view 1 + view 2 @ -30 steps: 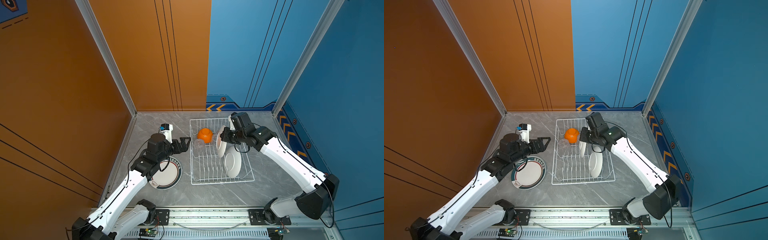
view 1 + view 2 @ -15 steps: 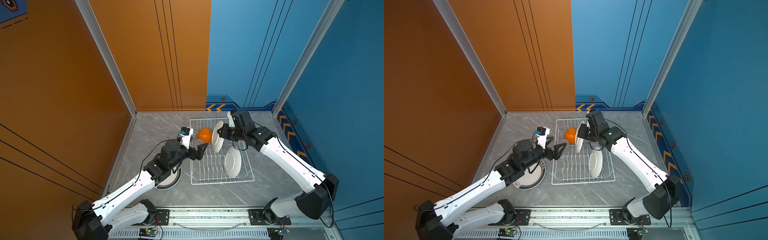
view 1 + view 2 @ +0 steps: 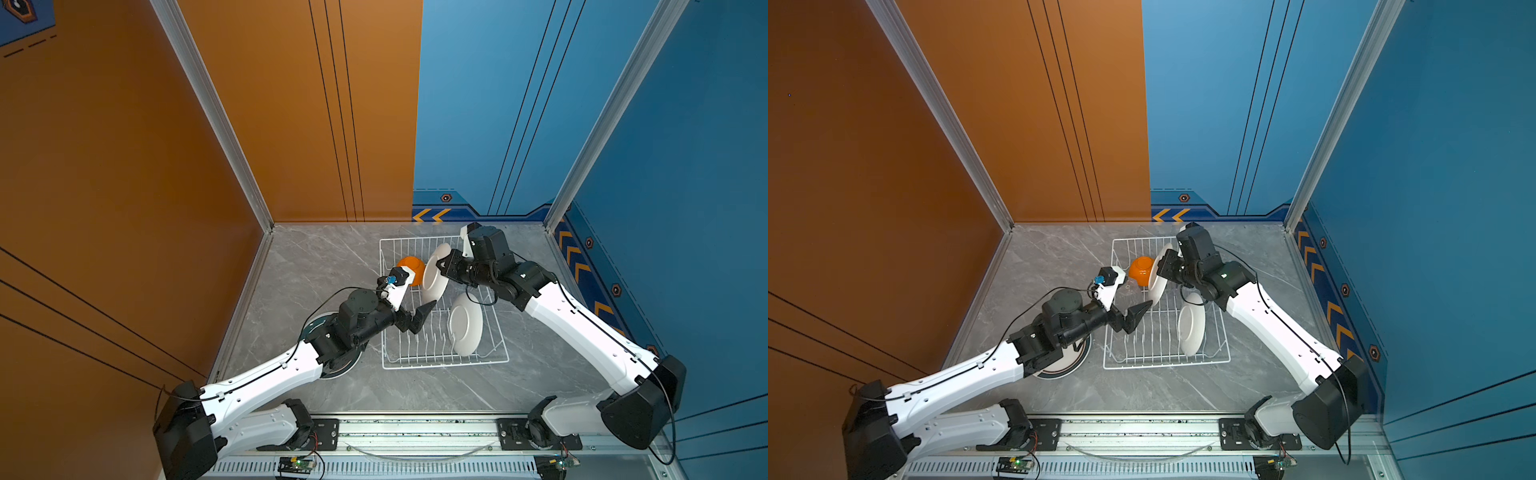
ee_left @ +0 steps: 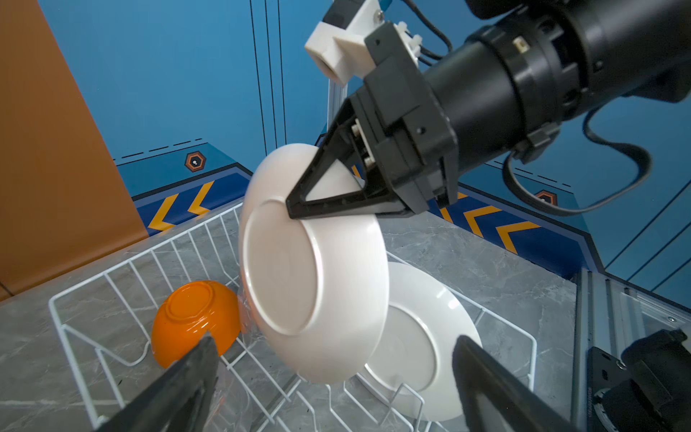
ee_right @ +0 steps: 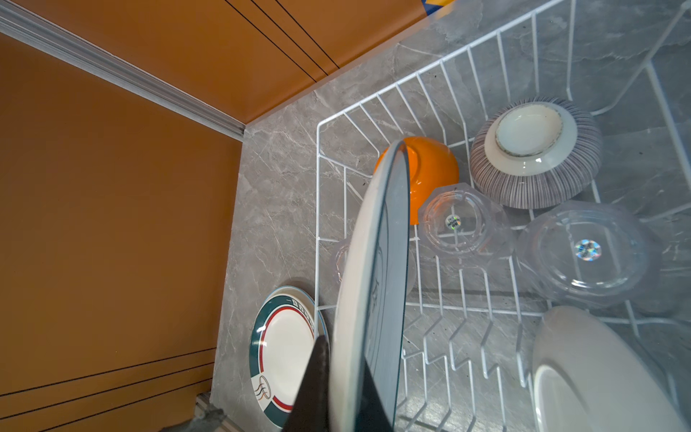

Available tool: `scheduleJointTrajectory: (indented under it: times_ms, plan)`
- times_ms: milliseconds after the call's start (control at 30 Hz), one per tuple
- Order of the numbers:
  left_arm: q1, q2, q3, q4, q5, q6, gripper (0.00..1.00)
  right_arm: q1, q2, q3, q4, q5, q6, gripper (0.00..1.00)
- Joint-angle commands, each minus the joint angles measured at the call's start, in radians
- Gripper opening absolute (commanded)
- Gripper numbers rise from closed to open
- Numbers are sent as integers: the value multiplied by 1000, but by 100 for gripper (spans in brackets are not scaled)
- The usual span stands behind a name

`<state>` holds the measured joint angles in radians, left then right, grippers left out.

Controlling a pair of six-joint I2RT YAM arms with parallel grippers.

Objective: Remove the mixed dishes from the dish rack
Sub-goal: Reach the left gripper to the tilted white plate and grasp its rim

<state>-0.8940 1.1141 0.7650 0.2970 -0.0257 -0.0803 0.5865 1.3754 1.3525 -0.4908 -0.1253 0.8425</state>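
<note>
The grey counter (image 3: pixel 324 266) is sitting between orange and blue walls. The right tool (image 3: pixel 444 266) is pinching a white plate (image 3: pixel 434 277) up over the dish rack (image 3: pixel 444 366). The left tool (image 3: pixel 424 318) is hovering near it, wide apart and holding nothing. An orange bowl (image 3: pixel 411 264) is lying in the rack.

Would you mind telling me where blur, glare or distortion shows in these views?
Left wrist view: the left gripper has blurred foreground fingers; the orange bowl carries a bright highlight. Right wrist view: the held plate, edge-on, softens up close. Both top views: sharp, wall posts splayed by the wide lens.
</note>
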Motion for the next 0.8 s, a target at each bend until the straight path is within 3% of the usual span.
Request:
scheduleJointTrajectory:
  times_ms: [0,400,467,767]
  plan:
    - [-26,22,-12,65,-50,54,98,-2,-54,-13,87,15,54,0]
    - [-80,130,39,139,-228,194,99,13,-121,-51,100,50,111,0]
    - [-83,145,42,165,-262,211,92,17,-125,-56,101,53,122,0]
    - [-108,211,62,243,-339,303,80,47,-121,-58,101,58,157,0]
